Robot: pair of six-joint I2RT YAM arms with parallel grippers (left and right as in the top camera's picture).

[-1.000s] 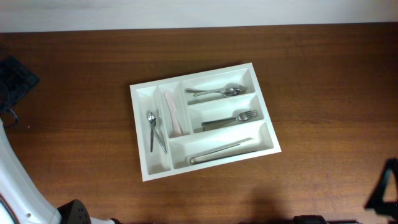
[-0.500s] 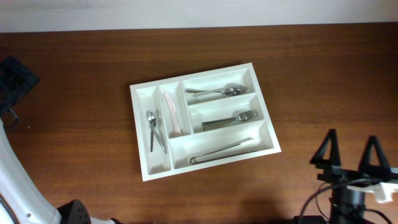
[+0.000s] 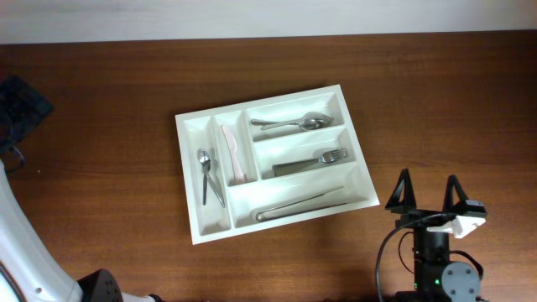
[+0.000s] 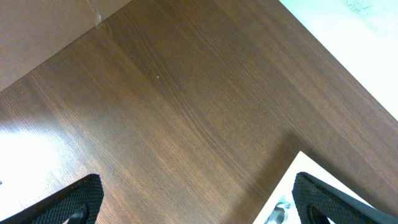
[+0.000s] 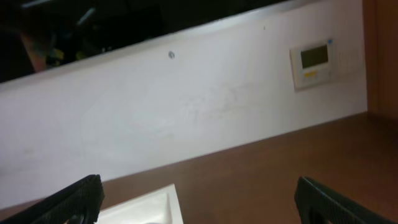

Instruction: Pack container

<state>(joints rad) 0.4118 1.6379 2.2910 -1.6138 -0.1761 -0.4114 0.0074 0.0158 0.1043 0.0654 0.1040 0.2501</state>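
The container (image 3: 195,134), a big white tray with five compartments, lies a little askew at the middle of the brown table. Spoons (image 3: 289,124), a fork (image 3: 310,161), a pair of long tongs (image 3: 302,204), small spoons (image 3: 208,176) and a pale pinkish piece (image 3: 235,155) lie in it. My right gripper (image 3: 428,191) stands open just off the tray's near right corner, nothing between its fingers. The right wrist view shows that gripper (image 5: 199,205) open, with a tray corner (image 5: 149,205) low on the left. My left gripper (image 4: 202,205) is open over bare wood, a tray corner (image 4: 305,165) by its right finger.
A white wall runs along the table's far edge, with a small thermostat (image 5: 315,59) on it. The left arm's white body (image 3: 21,243) rises at the left edge of the overhead view.
My right arm has come in from the lower right edge and moved left and forward, up to the tray's near right corner. Tray and utensils have not moved.
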